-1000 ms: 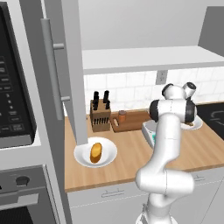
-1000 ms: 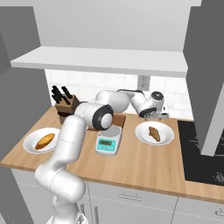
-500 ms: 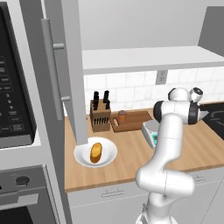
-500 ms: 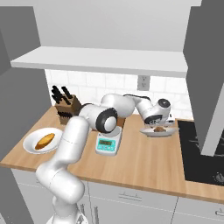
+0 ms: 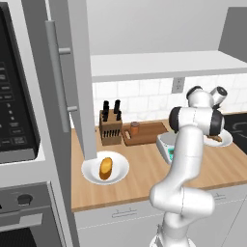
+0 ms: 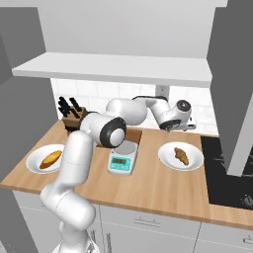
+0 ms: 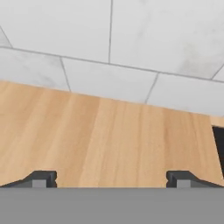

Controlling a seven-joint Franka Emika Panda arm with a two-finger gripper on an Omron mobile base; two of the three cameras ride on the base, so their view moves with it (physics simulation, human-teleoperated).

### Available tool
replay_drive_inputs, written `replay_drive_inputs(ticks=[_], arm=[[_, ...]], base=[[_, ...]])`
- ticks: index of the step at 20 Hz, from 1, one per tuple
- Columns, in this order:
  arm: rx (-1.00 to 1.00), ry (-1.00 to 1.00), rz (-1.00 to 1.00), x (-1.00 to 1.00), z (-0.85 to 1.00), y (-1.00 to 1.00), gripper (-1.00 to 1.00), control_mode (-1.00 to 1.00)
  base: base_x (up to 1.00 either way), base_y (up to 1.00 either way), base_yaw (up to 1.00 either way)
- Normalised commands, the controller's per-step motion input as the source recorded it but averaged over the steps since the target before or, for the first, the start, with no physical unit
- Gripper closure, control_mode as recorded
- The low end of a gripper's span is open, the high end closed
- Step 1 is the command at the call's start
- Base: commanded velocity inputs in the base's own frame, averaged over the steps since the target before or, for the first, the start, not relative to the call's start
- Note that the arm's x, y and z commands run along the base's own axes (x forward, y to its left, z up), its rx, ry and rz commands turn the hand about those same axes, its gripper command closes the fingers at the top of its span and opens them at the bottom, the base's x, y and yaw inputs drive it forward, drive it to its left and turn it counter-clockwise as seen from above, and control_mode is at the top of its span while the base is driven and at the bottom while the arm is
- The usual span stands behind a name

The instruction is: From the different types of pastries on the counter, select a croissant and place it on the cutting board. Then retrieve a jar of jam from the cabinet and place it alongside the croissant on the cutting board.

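Observation:
The golden-brown croissant [image 6: 181, 155] lies on a white plate [image 6: 167, 159] at the right of the counter [image 6: 148, 188]. My gripper [image 6: 190, 127] hovers just behind that plate, near the tiled wall, apart from the croissant. In the hand view my gripper [image 7: 111, 179] is open, its fingertips [image 7: 41, 178] wide apart over bare counter with nothing between them. The cutting board [image 5: 149, 132] lies at the back by the wall. A small reddish-brown jar [image 5: 134, 128] stands at its left end. The grey cabinet door [image 5: 72, 82] hangs open at the left. The orange-yellow roll [image 5: 105, 168] rests on its own plate.
A knife block [image 5: 110, 126] stands left of the board. A teal-fronted kitchen scale [image 6: 122, 160] sits mid-counter, under my arm. A black stovetop [image 6: 227, 168] borders the counter on the right. A microwave [image 5: 17, 111] and an oven are built in at the far left.
Half a second ago my hand was low over the croissant's plate. It has lifted back toward the wall, still open. The croissant stays on its plate.

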Motion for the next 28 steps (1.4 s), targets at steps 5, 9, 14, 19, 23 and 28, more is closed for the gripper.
replay_drive_inputs(ticks=[5, 9, 14, 19, 23, 28], arm=[[-0.08, 0.05, 0.04, -0.73, -0.51, -0.82, -1.00, -1.00], [-0.01, 0.05, 0.01, -0.51, -0.13, -0.62, -1.00, -1.00], [0.03, 0.00, 0.00, -0.21, 0.07, 0.00, -1.00, -1.00], [0.19, 0.03, 0.07, -0.48, 0.54, 0.28, -1.00, -1.00], [0.01, 0.02, 0.00, -0.35, -0.19, 0.21, -1.00, -1.00], [-0.04, 0.06, 0.00, -0.50, -0.52, 0.20, -1.00, -1.00]], base=[[0.00, 0.00, 0.00], [0.00, 0.00, 0.00], [0.00, 0.00, 0.00], [0.00, 0.00, 0.00], [0.00, 0.00, 0.00], [0.00, 0.00, 0.00]])
